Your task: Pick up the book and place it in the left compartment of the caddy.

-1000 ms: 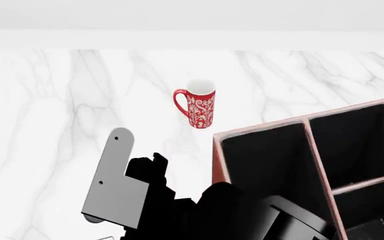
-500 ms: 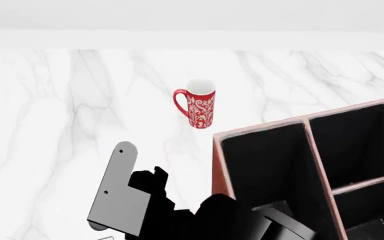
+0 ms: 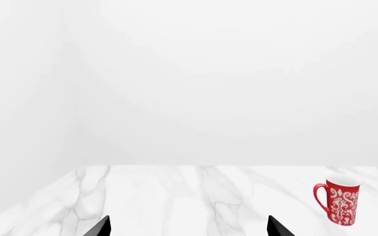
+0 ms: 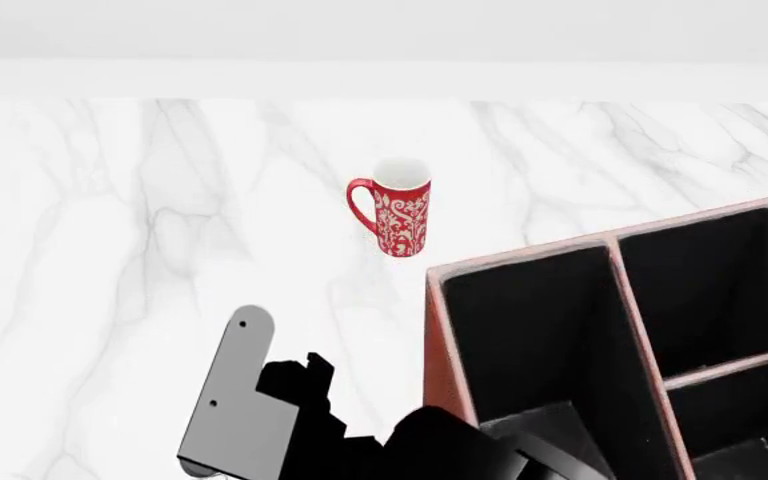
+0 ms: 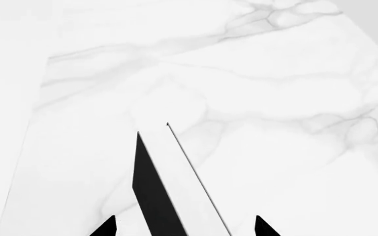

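The book [image 5: 153,196], black-covered with a white page edge, runs forward between my right gripper's [image 5: 183,227] fingertips, standing on the marble. That gripper is open around it. The right gripper shows in the head view. The caddy [image 4: 518,258] stands at the right, reddish-brown with pinkish rims. Its long left compartment [image 4: 531,330] is black inside and holds nothing I can see. My left gripper [image 3: 187,227] is open and empty and points across the table. My right arm [image 4: 235,400] sits low, just left of the caddy.
A red patterned mug [image 4: 399,215] stands on the white marble table [image 4: 117,250] beyond the caddy's near-left corner; it also shows in the left wrist view [image 3: 338,200]. A white wall backs the table. The right wrist view shows a table edge [image 5: 28,142].
My right arm has moved down toward the bottom edge of the head view, uncovering more of the left compartment. The mug and caddy have not moved.
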Motion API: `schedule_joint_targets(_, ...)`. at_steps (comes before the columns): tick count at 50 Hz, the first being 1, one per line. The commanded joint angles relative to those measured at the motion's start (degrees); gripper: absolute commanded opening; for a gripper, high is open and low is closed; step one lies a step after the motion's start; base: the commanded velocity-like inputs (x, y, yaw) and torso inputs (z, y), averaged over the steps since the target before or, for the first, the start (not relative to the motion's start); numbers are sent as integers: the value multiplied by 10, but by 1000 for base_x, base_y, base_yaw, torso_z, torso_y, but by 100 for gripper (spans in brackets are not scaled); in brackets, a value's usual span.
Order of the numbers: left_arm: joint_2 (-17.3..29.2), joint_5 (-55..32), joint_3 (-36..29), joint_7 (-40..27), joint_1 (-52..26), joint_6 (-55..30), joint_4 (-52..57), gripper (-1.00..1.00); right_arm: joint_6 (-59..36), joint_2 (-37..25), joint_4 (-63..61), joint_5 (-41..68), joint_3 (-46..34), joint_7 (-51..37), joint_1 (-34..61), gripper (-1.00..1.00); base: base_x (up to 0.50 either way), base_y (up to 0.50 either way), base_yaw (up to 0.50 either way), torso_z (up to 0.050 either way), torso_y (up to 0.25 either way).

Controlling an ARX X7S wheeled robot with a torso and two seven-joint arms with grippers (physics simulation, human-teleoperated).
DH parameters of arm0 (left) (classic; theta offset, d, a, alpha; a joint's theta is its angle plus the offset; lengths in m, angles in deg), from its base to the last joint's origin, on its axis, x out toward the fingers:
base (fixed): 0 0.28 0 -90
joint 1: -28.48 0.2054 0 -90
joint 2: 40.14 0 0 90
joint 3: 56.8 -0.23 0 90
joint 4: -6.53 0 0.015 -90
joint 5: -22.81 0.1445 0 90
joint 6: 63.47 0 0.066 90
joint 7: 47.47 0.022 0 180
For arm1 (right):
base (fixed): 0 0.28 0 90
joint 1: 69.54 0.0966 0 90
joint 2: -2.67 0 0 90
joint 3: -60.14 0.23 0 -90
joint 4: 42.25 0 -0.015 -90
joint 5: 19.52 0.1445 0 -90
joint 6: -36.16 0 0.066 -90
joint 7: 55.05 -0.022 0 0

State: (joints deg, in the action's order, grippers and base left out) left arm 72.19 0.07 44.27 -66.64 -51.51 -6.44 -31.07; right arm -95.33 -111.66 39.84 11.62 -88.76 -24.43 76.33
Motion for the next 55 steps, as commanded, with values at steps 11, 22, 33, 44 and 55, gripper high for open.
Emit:
schedule_joint_targets(11,4,-2,-3,-5,2,2,1,100,30,14,53,-42,-28,-13,-13,100,0,0,0,0,0)
schedule_joint_targets(22,7,-3,-6,-8,3,4,4,100,48,21,76,-49,-30,-13,-19,100,0,0,0,0,0)
schedule_joint_targets(33,9,0,-13,-11,5,6,6,100,78,32,109,-45,-17,-9,-23,100,0,0,0,0,0)
schedule_joint_targets(44,12,0,-18,-13,8,8,10,100,104,43,132,-44,-15,-1,-31,100,0,0,0,0,0)
schedule_joint_targets(55,14,-2,-19,-16,9,10,12,100,129,52,161,-40,-15,15,-39,100,0,0,0,0,0)
